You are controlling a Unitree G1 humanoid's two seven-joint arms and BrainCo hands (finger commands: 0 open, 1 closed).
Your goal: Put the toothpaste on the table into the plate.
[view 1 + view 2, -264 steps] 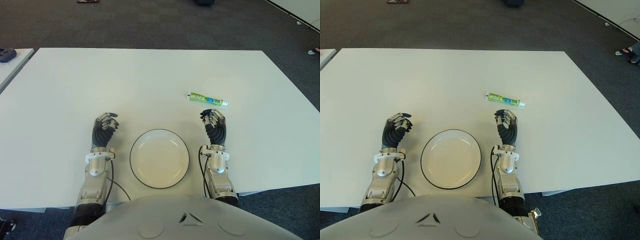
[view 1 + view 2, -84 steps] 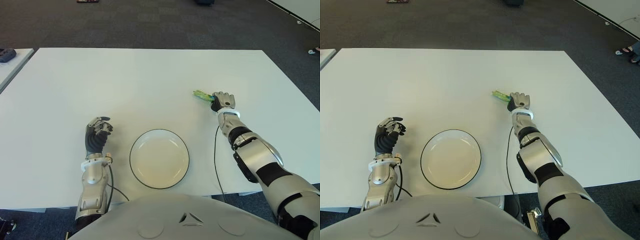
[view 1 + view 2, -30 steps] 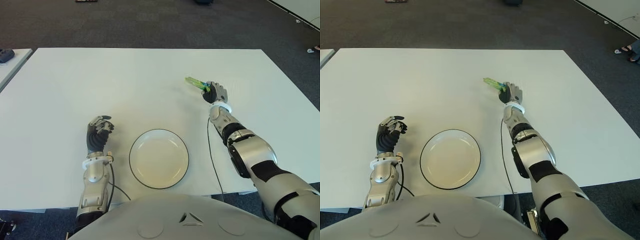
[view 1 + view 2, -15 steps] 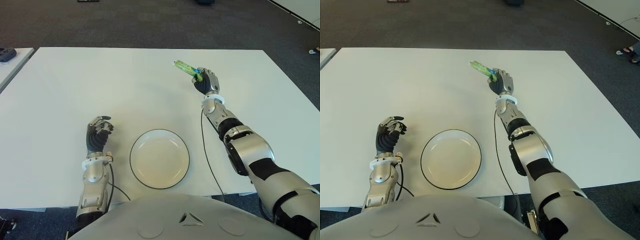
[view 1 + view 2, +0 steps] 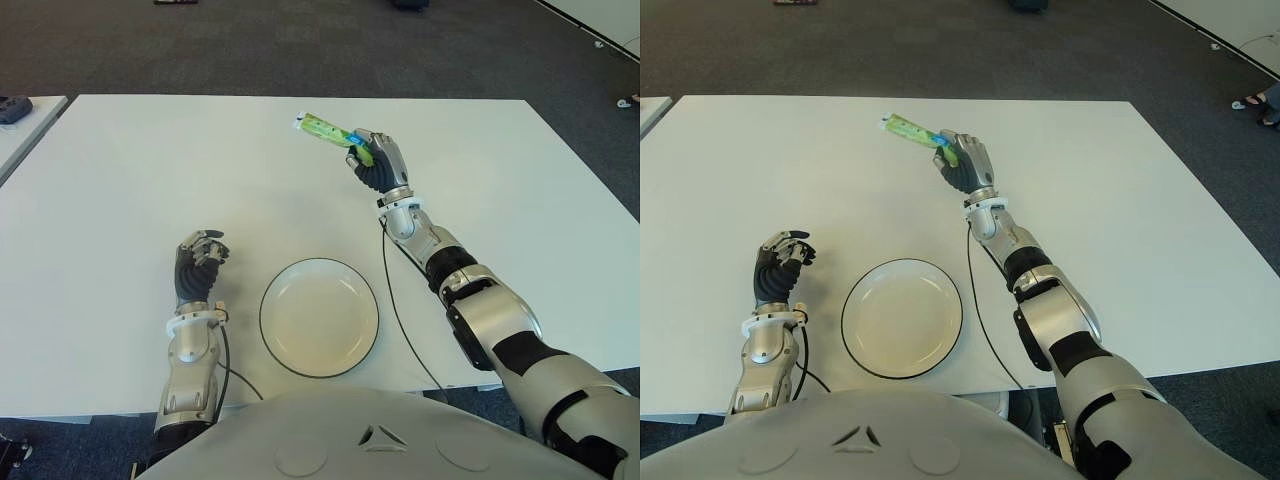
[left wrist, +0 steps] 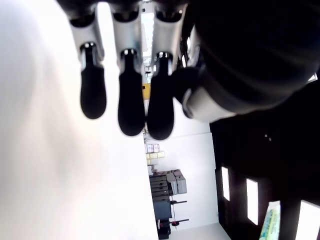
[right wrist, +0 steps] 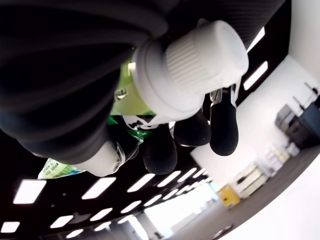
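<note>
Currently the right hand [image 5: 378,165] is raised over the white table [image 5: 120,180], in the upper centre of the left eye frame, arm stretched out from the lower right. Fingers curled tight around the toothpaste [image 5: 328,130], gripping it at the cap end. Green tube sticks out up and to the left from the fist, tilted, flat crimped end farthest from the hand. Looks clear of the table surface.

Right wrist view confirms the grasp: white ribbed cap [image 7: 200,60] pokes out of the fist, green label pinched between palm and the dark fingertips [image 7: 224,125], which wrap across the tube. Tube's far end shows at the left edge of that frame.

Plate [image 5: 271,340] sits at lower centre of the eye views, white with a dark rim, nothing in it. Toothpaste is well apart from it, above it in frame and slightly right of its centre.

Left hand [image 5: 199,266] shows at lower left, just left of the plate, palm facing inward, fingers loosely curled, holding nothing. Left wrist view shows three dark fingertips [image 6: 132,107] hanging bent over the pale table with no object between them. Can't tell whether that hand touches the table.

Dark carpet [image 5: 300,45] fills the top of the eye views beyond the table edge.
</note>
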